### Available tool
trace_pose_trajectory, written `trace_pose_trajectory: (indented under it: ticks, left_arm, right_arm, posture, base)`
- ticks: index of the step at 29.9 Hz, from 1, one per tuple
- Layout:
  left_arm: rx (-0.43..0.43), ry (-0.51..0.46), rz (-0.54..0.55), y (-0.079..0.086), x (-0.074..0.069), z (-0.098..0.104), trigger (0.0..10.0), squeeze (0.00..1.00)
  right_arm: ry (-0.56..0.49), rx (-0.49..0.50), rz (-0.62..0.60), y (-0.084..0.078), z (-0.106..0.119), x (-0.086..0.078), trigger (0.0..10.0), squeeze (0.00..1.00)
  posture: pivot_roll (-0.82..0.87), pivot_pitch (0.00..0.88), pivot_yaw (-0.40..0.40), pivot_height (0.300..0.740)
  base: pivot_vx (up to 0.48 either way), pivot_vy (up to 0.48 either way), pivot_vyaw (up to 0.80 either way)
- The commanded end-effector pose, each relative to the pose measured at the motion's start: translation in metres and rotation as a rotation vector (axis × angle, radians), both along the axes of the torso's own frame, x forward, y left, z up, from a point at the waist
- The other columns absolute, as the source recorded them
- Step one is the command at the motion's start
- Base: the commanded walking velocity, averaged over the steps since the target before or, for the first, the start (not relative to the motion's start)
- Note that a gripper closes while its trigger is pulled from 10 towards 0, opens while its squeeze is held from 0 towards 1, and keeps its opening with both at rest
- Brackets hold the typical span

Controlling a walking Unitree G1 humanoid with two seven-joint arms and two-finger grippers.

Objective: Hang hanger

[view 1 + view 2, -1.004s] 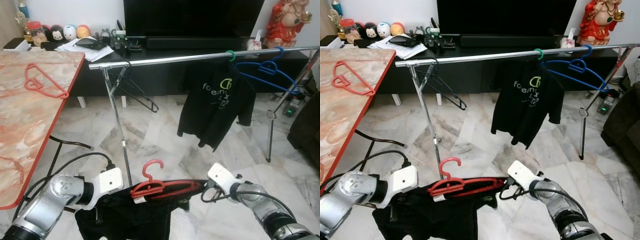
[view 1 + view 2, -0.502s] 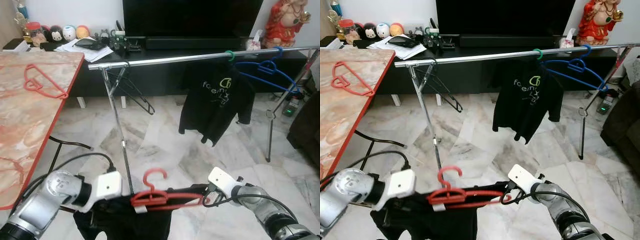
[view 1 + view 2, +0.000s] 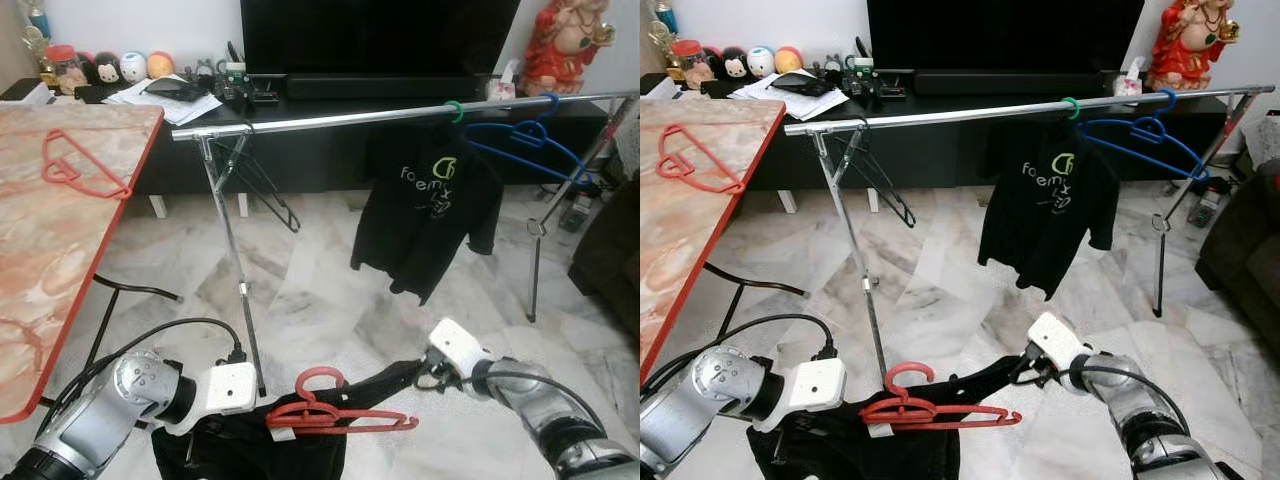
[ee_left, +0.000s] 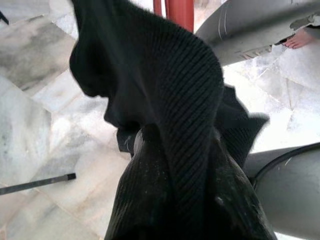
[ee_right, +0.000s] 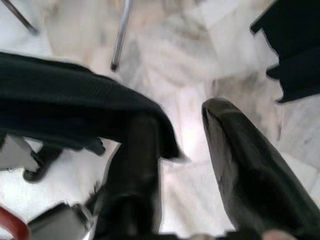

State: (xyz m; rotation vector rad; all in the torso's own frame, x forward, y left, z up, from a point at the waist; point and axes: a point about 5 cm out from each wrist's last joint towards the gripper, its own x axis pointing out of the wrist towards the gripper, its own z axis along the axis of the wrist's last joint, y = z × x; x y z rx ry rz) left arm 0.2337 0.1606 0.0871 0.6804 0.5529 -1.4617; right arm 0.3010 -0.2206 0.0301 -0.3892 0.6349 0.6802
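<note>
Left eye view: the left gripper [image 3: 205, 430] at lower left is buried in the black garment [image 3: 250, 450], so I cannot tell how its fingers stand. The garment runs off the bottom edge. The red hanger [image 3: 335, 412] sits low in the centre, lying on the garment. The right gripper [image 3: 405, 375] at lower right touches the garment's stretched corner. Marble floor [image 3: 320, 290] lies open between hanger and rail [image 3: 400, 113], which crosses the upper frame. On it hang a black shirt [image 3: 430, 215] and a blue hanger [image 3: 530, 140], upper right. A counter [image 3: 50, 230] fills the left edge.

Left wrist view: ribbed black cloth covers the fingers.

Right wrist view: two black fingers [image 5: 240, 170] stand apart, cloth draped over one, blurred.
</note>
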Motion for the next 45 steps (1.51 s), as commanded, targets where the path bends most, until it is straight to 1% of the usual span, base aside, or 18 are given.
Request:
trace_pose_trajectory:
  ticks: [1,6,7,8,9,15,16,17,18,21,24,28,31,35,39,42,43,45]
  left_arm:
    - [-0.005,-0.008,-0.029,-0.008,0.000,0.002,10.0,0.00]
    - [-0.042,-0.006,-0.039,-0.020,0.000,0.001,10.0,0.00]
    - [-0.053,-0.006,-0.045,-0.024,0.000,0.000,10.0,0.00]
    - [-0.060,-0.006,-0.049,-0.027,-0.001,0.000,10.0,0.00]
    - [-0.086,-0.002,-0.054,-0.033,-0.002,-0.001,10.0,0.00]
    - [-0.164,0.002,-0.048,-0.054,-0.005,-0.002,10.0,0.00]
    - [-0.190,-0.002,-0.036,-0.062,-0.006,-0.003,10.0,0.00]
    - [-0.190,-0.002,-0.036,-0.062,-0.006,-0.003,10.0,0.00]
    - [-0.216,-0.008,-0.022,-0.069,-0.007,-0.004,10.0,0.00]
    - [-0.283,-0.028,0.060,-0.078,-0.006,-0.002,10.0,0.00]
    - [-0.306,-0.041,0.142,-0.076,-0.007,-0.002,10.0,0.00]
    - [-0.279,-0.039,0.165,-0.068,-0.014,-0.001,10.0,0.00]
    - [-0.239,-0.054,0.177,-0.060,-0.015,-0.002,10.0,0.00]
    - [-0.219,-0.060,0.172,-0.058,-0.013,0.001,10.0,0.00]
    - [-0.218,-0.063,0.156,-0.059,-0.011,0.004,10.0,0.00]
    - [-0.214,-0.063,0.111,-0.060,-0.008,0.011,10.0,0.00]
    - [-0.201,-0.068,0.068,-0.060,-0.006,0.014,10.0,0.00]
    - [-0.189,-0.078,0.044,-0.059,-0.003,0.018,10.0,0.00]
  right_arm:
    - [-0.003,0.015,0.066,-0.001,0.010,0.003,10.0,0.00]
    - [-0.004,0.024,0.087,-0.005,0.020,0.009,10.0,0.00]
    - [-0.010,0.029,0.087,-0.006,0.024,0.012,10.0,0.46]
    - [-0.013,0.031,0.089,-0.007,0.026,0.013,10.0,0.46]
    - [-0.028,0.045,0.090,-0.008,0.032,0.016,10.0,1.00]
    - [-0.075,0.075,0.111,-0.015,0.051,0.023,10.0,1.00]
    - [-0.098,0.086,0.125,-0.019,0.060,0.026,10.0,0.25]
    - [-0.098,0.086,0.125,-0.019,0.060,0.026,10.0,0.25]
    - [-0.122,0.107,0.145,-0.022,0.070,0.028,10.0,0.00]
    - [-0.162,0.131,0.222,-0.024,0.091,0.032,10.0,0.00]
    - [-0.183,0.131,0.309,-0.024,0.108,0.034,10.0,0.00]
    - [-0.204,0.121,0.362,-0.027,0.129,0.040,10.0,0.00]
    - [-0.180,0.173,0.453,-0.020,0.142,0.040,10.0,0.00]
    - [-0.094,0.194,0.590,-0.012,0.139,0.030,10.0,0.00]
    - [-0.055,0.205,0.641,-0.009,0.133,0.025,10.0,0.00]
    - [0.000,0.229,0.706,-0.003,0.127,0.018,10.0,0.00]
    - [0.050,0.237,0.757,0.000,0.120,0.009,10.0,0.00]
    - [0.078,0.223,0.785,0.002,0.116,0.004,10.0,0.00]
  posture:
    - [-0.04,0.000,-0.071,0.740]
    - [-0.04,0.000,-0.082,0.740]
    - [-0.04,0.000,-0.088,0.740]
    - [-0.04,0.000,-0.091,0.740]
    - [-0.05,0.000,-0.096,0.740]
    - [-0.04,0.000,-0.104,0.740]
    - [-0.04,0.000,-0.101,0.740]
    - [-0.04,0.000,-0.101,0.740]
    - [-0.04,0.000,-0.092,0.740]
    - [-0.04,0.000,-0.072,0.740]
    - [-0.01,0.000,-0.088,0.740]
    - [0.02,0.000,-0.110,0.740]
    - [0.00,0.000,-0.124,0.740]
    - [0.00,0.000,-0.108,0.740]
    - [0.00,0.000,-0.089,0.740]
    - [0.00,0.000,-0.062,0.740]
    - [-0.01,0.000,-0.048,0.740]
    - [-0.02,0.000,-0.044,0.740]
  base:
    - [0.000,0.000,0.00]
    - [0.000,0.000,0.00]
    - [0.000,0.000,0.00]
    - [0.000,0.000,0.00]
    - [0.000,0.000,0.00]
    - [0.000,0.000,0.00]
    - [0.000,0.000,0.00]
    - [0.000,0.000,0.00]
    - [0.000,0.000,0.00]
    - [0.000,0.000,0.00]
    - [0.000,0.000,0.00]
    - [0.000,0.000,0.00]
    - [0.000,0.000,0.00]
    - [0.000,0.000,0.00]
    - [0.000,0.000,0.00]
    - [0.000,0.000,0.00]
    - [0.000,0.000,0.00]
    - [0.000,0.000,0.00]
